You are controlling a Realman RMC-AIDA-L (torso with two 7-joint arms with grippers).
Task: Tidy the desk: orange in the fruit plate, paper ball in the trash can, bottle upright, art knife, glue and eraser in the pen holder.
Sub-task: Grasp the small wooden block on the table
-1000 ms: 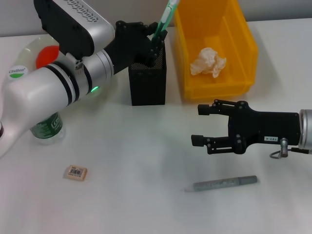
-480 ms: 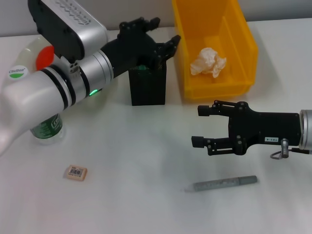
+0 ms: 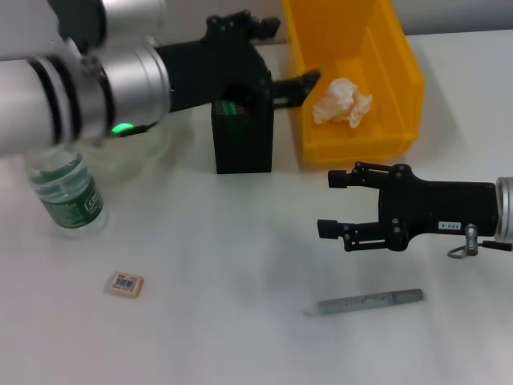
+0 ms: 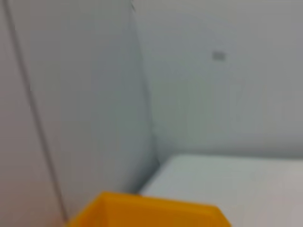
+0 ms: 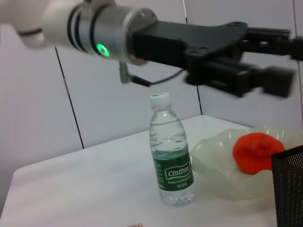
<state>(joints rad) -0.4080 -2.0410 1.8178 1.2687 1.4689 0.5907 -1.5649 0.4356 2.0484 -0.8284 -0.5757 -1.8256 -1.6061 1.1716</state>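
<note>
My left gripper (image 3: 290, 52) is open and empty, just above and to the right of the black mesh pen holder (image 3: 243, 140); it also shows in the right wrist view (image 5: 279, 61). A green glue tip (image 3: 228, 107) shows inside the holder. The grey art knife (image 3: 369, 302) lies on the table in front of my right gripper (image 3: 327, 204), which is open and hovers above the table. The eraser (image 3: 126, 283) lies at the front left. The bottle (image 3: 69, 192) stands upright. The paper ball (image 3: 342, 101) lies in the yellow bin (image 3: 401, 72). The orange (image 5: 258, 147) sits in the clear plate (image 5: 218, 158).
My left arm (image 3: 80, 88) spans the back left and hides the plate in the head view. The left wrist view shows the bin's rim (image 4: 147, 210) and a wall. The bottle (image 5: 171, 163) and pen holder (image 5: 289, 189) show in the right wrist view.
My left gripper let the green glue drop into the pen holder, opened, and moved up and to the right. The left arm rose and uncovered the bottle. The right arm stayed still.
</note>
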